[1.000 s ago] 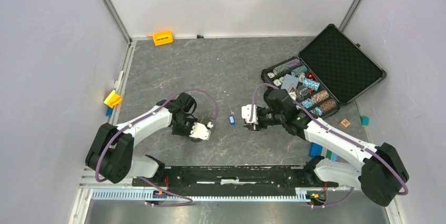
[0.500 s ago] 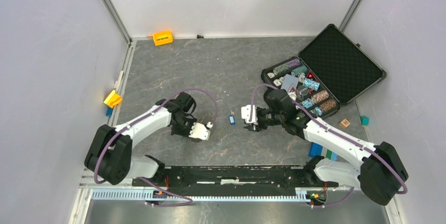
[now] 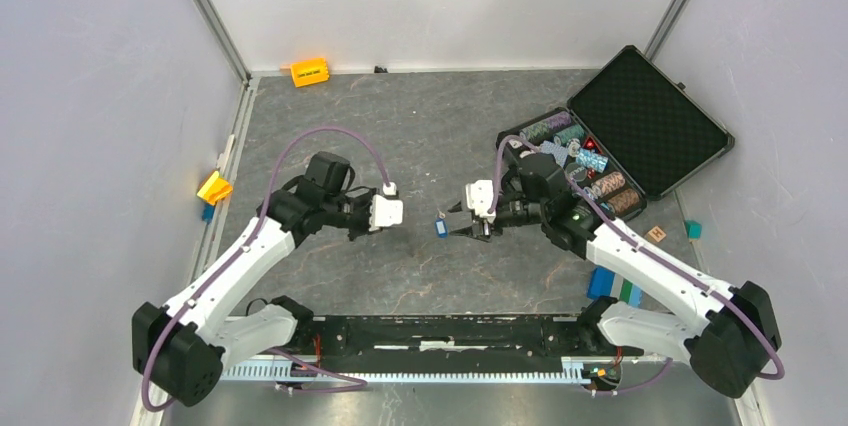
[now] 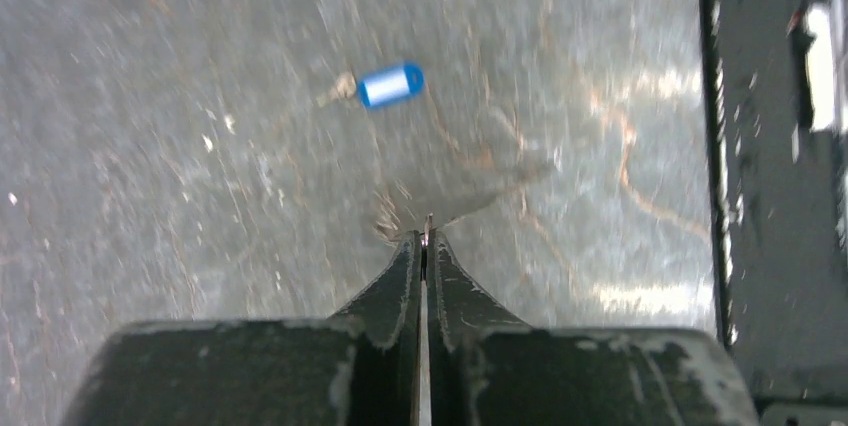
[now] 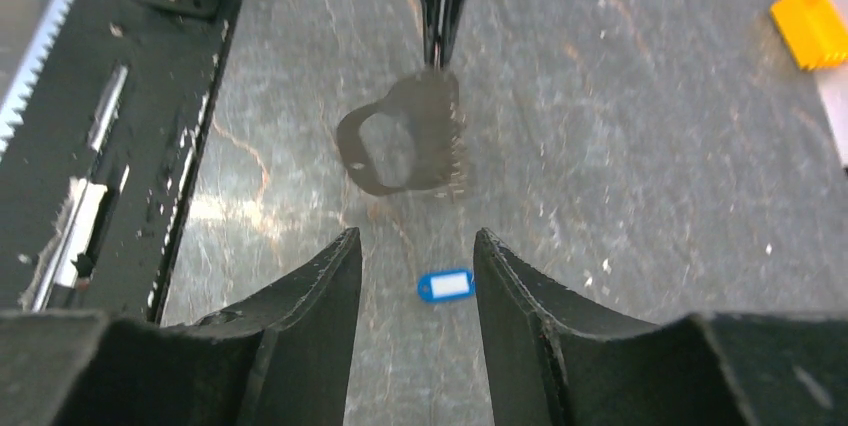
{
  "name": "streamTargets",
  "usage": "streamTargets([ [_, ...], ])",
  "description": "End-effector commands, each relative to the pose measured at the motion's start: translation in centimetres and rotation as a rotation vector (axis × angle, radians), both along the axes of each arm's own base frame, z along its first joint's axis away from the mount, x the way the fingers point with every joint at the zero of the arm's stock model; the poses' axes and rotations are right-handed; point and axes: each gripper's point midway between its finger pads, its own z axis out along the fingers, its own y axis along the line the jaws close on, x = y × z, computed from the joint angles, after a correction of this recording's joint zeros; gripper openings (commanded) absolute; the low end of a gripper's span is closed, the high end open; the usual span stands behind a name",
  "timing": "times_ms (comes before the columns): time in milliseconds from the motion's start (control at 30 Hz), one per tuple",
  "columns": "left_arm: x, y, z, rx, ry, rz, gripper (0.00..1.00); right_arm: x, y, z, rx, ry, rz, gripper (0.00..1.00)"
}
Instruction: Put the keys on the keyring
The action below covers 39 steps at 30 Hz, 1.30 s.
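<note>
My left gripper [image 3: 404, 214] is shut on a flat metal key and holds it above the table, pointing right. In the right wrist view the key [image 5: 400, 146] hangs from the left fingertips [image 5: 440, 6]. In the left wrist view only a thin metal edge [image 4: 428, 226] shows at the shut tips [image 4: 425, 243]. The blue key tag [image 3: 440, 228] with its small ring lies on the table between the arms. It also shows in the left wrist view [image 4: 391, 85]. My right gripper [image 3: 458, 224] is open and empty just right of the tag, which lies below its fingers [image 5: 446, 285].
An open black case of poker chips [image 3: 620, 136] lies at the right. An orange block [image 3: 309, 71] is at the back, a yellow piece [image 3: 213, 187] at the left edge, and small blocks [image 3: 610, 286] at the near right. A black rail [image 3: 440, 331] runs along the near edge.
My left arm has lifted off the table and swung up and right, its gripper now pointing at the right gripper. The right gripper has shifted slightly left toward the tag.
</note>
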Motion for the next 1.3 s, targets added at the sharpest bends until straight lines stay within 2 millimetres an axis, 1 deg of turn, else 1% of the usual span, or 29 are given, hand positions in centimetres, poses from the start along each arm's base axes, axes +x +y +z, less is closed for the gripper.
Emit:
streamTargets([
  [0, -0.1, -4.5, 6.9, -0.343, 0.039, -0.016, 0.02, -0.6, 2.0, 4.8, 0.119, 0.017, 0.099, 0.50],
  [133, -0.1, -5.9, 9.2, -0.447, 0.054, -0.017, 0.02, -0.9, 2.9, 5.9, 0.163, 0.074, 0.138, 0.46],
  [233, -0.3, -6.7, 9.9, -0.478, 0.059, -0.028, 0.02, -0.9, 3.5, 6.3, 0.184, 0.105, 0.147, 0.42],
  [400, -1.1, -7.6, 9.8, -0.487, 0.069, -0.052, 0.02, -0.8, 3.9, 6.2, 0.195, 0.146, 0.147, 0.39],
  [600, -1.8, -7.9, 9.1, -0.479, 0.072, -0.077, 0.02, 0.0, 3.9, 6.4, 0.197, 0.133, 0.104, 0.37],
  [700, -2.1, -8.0, 8.9, -0.483, 0.078, -0.083, 0.02, 0.2, 3.9, 5.9, 0.191, 0.142, 0.090, 0.35],
  [933, -2.4, -8.0, 8.9, -0.499, 0.090, -0.080, 0.02, 0.4, 4.2, 5.5, 0.195, 0.160, 0.083, 0.30],
  [1267, -2.5, -8.1, 8.9, -0.513, 0.113, -0.072, 0.02, 0.3, 4.2, 4.5, 0.182, 0.175, 0.085, 0.28],
])
